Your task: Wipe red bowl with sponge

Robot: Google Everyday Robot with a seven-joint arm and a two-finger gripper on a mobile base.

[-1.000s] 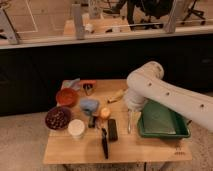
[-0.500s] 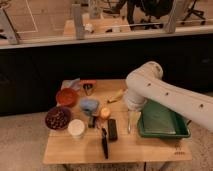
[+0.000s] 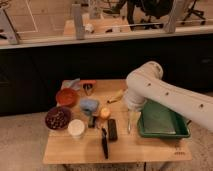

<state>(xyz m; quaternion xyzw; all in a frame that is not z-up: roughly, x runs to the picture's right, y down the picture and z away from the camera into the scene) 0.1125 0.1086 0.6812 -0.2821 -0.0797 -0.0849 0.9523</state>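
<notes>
While hovering over the counter (image 3: 150,148) just beside the green tray (image 3: 165,134), holds the claw (image 3: 128,123) released, gripping nothing. Finds the red bowl (image 3: 66,96) toward the counter's far left corner, the sponge (image 3: 90,105) just beside it, both apart from the claw.

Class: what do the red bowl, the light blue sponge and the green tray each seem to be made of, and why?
The red bowl: probably plastic, smooth even orange-red. The sponge: soft foam, judging by its matte, rounded block shape. The green tray: likely plastic, uniform colour, moulded rim. The gripper hangs over the table beside the tray.
</notes>
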